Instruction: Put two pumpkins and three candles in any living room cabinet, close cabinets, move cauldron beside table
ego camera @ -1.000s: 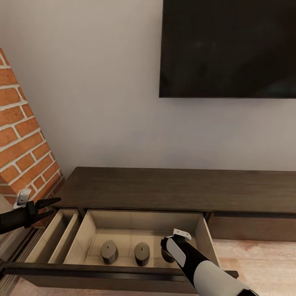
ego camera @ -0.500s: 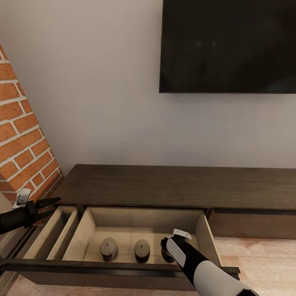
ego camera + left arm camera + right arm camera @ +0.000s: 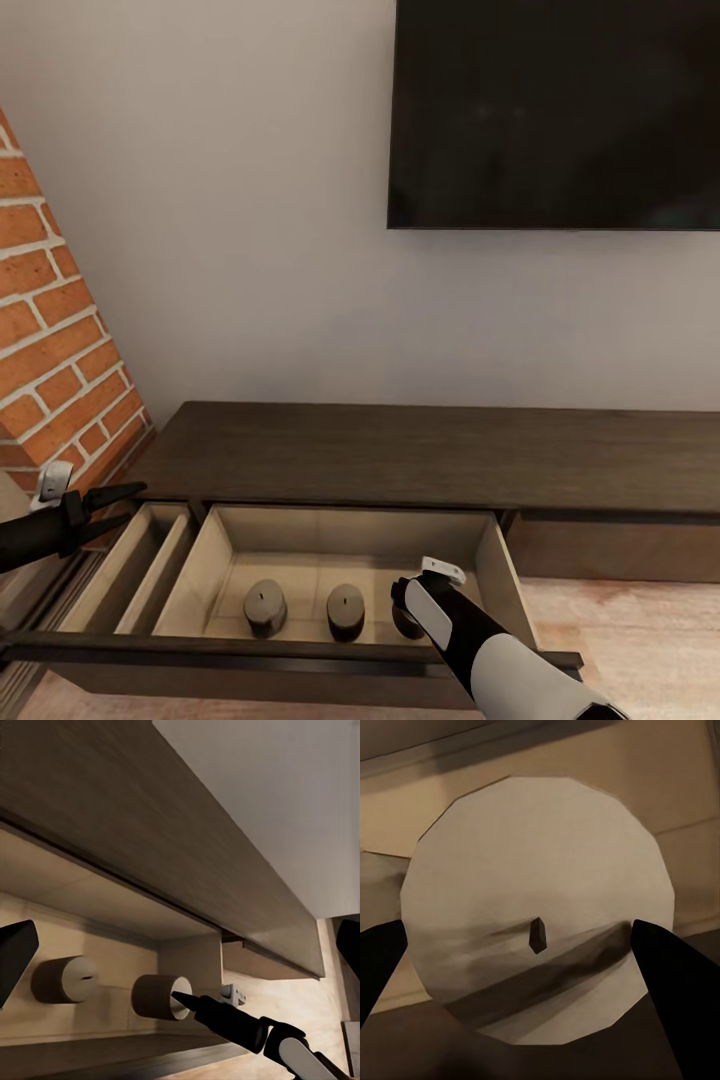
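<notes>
Candles [image 3: 265,607] stand along the open cabinet [image 3: 400,455] drawer's front edge; the right gripper [image 3: 536,982] straddles the third [image 3: 536,911], fingers apart beside it, seemingly releasing. Left gripper [image 3: 105,503] hangs parted, unladen.

The cabinet [image 3: 420,455] was dark brown with a wood grain; its open drawer [image 3: 488,560] had a pale beige interior. Two candles [image 3: 265,607] [image 3: 345,611] in shade read grey-brown. The third candle [image 3: 536,911] showed a cream-white top with a small dark wick. The brick wall [image 3: 55,350] was red-orange with pale mortar lines. The wall [image 3: 230,220] was plain off-white, the television [image 3: 555,110] black, and the floor [image 3: 640,640] light wood-toned. The right arm [image 3: 500,655] was black and white. The left gripper [image 3: 115,505] was black.
</notes>
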Robot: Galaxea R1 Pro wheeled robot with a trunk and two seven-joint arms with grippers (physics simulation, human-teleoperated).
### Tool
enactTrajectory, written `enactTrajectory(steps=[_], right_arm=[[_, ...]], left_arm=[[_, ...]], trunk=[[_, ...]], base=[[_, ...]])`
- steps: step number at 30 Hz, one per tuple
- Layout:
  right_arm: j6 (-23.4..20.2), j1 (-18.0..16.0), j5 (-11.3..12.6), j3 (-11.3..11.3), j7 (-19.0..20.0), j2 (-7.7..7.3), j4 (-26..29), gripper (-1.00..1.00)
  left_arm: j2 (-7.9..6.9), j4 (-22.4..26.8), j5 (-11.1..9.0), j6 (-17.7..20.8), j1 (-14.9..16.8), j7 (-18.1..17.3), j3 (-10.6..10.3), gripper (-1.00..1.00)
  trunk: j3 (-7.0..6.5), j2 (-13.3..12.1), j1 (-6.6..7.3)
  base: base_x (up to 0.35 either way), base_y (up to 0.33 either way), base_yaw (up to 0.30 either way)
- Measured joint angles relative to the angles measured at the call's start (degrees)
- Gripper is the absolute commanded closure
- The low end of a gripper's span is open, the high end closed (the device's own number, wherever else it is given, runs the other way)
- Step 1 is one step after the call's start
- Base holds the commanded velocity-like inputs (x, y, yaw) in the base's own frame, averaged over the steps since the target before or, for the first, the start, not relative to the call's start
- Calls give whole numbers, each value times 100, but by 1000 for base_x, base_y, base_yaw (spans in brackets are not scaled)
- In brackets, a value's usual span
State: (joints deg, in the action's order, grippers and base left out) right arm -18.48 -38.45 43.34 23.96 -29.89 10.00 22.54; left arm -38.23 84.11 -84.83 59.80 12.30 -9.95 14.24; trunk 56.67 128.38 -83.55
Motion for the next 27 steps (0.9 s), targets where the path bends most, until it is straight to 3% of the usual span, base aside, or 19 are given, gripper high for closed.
enactTrajectory(steps=[6, 7, 22, 27], right_arm=[[-1, 4, 0, 0, 4, 0, 0, 100], [-1, 5, 0, -2, 4, 0, 0, -100], [5, 5, 2, -1, 1, 0, -1, -100], [6, 6, 1, 0, 1, 0, -1, -100]], left_arm=[[4, -4, 0, 0, -2, 0, -5, -100], [5, -5, 0, 0, -2, 0, -5, -100], [9, -32, 4, 0, -3, 0, -5, -100], [9, -32, 2, 0, -2, 0, -1, -100]], trunk=[[-108, -241, 132], [-126, -281, 154], [-144, -322, 176], [-233, -521, 286]], base=[[0, 0, 0], [0, 0, 0], [0, 0, 0], [0, 0, 0]])
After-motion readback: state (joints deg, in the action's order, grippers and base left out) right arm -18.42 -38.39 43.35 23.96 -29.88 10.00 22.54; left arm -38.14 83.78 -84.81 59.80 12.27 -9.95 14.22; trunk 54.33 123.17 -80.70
